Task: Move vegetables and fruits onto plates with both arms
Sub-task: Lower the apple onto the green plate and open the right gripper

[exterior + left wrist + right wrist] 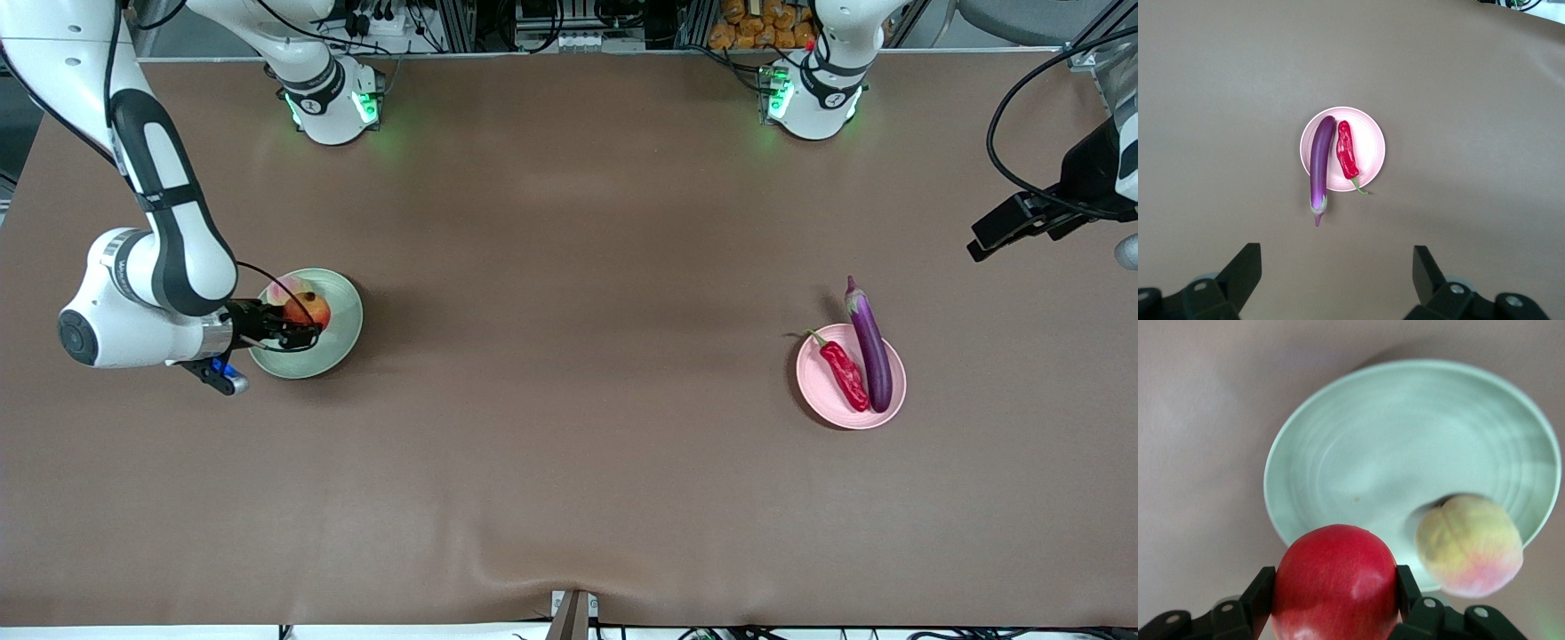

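My right gripper (pixel 302 331) is shut on the red-orange pomegranate (pixel 308 309) and holds it over the pale green plate (pixel 342 329), toward the right arm's end of the table. In the right wrist view the fingers clamp both sides of the pomegranate (pixel 1335 580) above the plate's rim (pixel 1391 453). The peach (pixel 283 289) lies on that plate, beside the pomegranate (pixel 1469 545). The purple eggplant (pixel 871 347) and red chili (pixel 845 373) lie side by side on the pale pink plate (pixel 822 391). My left gripper (pixel 1005 229) is open and empty, high above the table; its view looks down on the eggplant (pixel 1319 160), chili (pixel 1347 150) and plate (pixel 1368 143).
The eggplant's stem end overhangs the pink plate's rim on the side toward the robots' bases. Brown table covering stretches between the two plates. The arm bases stand along the table edge farthest from the front camera.
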Tool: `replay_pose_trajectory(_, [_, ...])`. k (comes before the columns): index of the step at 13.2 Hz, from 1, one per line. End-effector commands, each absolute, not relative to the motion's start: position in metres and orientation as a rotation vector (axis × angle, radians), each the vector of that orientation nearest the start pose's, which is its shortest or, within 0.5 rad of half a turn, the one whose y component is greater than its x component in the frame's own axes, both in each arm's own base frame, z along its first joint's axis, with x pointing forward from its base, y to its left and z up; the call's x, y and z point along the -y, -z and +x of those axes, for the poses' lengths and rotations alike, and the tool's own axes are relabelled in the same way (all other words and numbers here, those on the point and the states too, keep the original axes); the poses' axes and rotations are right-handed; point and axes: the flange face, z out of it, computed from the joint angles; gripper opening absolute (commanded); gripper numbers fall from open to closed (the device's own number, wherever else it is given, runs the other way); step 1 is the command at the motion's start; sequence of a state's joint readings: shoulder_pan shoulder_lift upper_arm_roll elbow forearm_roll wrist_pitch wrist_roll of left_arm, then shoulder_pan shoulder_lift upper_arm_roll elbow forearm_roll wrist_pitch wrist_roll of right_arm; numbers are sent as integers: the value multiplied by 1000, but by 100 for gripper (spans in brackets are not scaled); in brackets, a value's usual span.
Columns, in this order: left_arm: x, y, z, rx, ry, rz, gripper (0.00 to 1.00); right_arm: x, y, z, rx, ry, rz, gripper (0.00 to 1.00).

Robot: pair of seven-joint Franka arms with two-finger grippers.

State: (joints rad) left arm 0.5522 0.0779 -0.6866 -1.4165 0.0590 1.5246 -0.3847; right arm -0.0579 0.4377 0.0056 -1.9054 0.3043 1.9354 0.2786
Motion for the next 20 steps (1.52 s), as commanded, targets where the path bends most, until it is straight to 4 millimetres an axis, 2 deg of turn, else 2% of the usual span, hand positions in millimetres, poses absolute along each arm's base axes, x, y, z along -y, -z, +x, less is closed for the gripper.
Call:
replay_pose_trajectory(1, [41,-670,553,298,90,-3105,100,4,-234,583,-686,-610,-2796,0])
replay_pose_trajectory(2, [34,-668,551,288,54,-3105,100,3,-228,583,-695,-614,-2788,0])
replay_pose_trajectory(5, [42,-670,541,268,16,-3096,100,3,-210,581,-703,-632,-2787,3])
replay_pose_trajectory(6, [40,-668,538,270,7,-3094,100,3,-204,581,-706,-639,-2787,14])
replay_pose_trajectory(7, [41,-669,533,254,6,-3097,100,4,-201,581,-710,-636,-2788,34])
replay_pose_trajectory(8, [42,-666,527,216,-5,-3096,100,5,-200,581,-712,-641,-2786,74])
replay_pose_trajectory(9, [42,-662,520,196,-6,-3097,100,4,-201,582,-723,-640,-2785,100])
replay_pose_trajectory(11, [44,-659,503,180,6,-3098,100,4,-209,585,-726,-655,-2777,100])
replay_pose_trajectory(12, [49,-659,496,147,7,-3098,100,1,-222,590,-704,-685,-2770,100])
replay_pose_trajectory(14, [51,-661,493,93,13,-3100,100,-2,-267,607,-647,-741,-2751,100])
replay_pose_trajectory(16, [53,-662,491,72,8,-3098,100,-5,-338,631,-559,-757,-2749,100])
replay_pose_trajectory(18, [62,-665,489,44,17,-3095,100,-12,-404,646,-473,-693,-2781,100])
replay_pose_trajectory(19, [65,-663,491,16,12,-3093,100,-13,-432,649,-439,-655,-2797,100])
replay_pose_trajectory(20, [67,-663,491,-10,12,-3093,100,-13,-452,650,-404,-646,-2814,100])
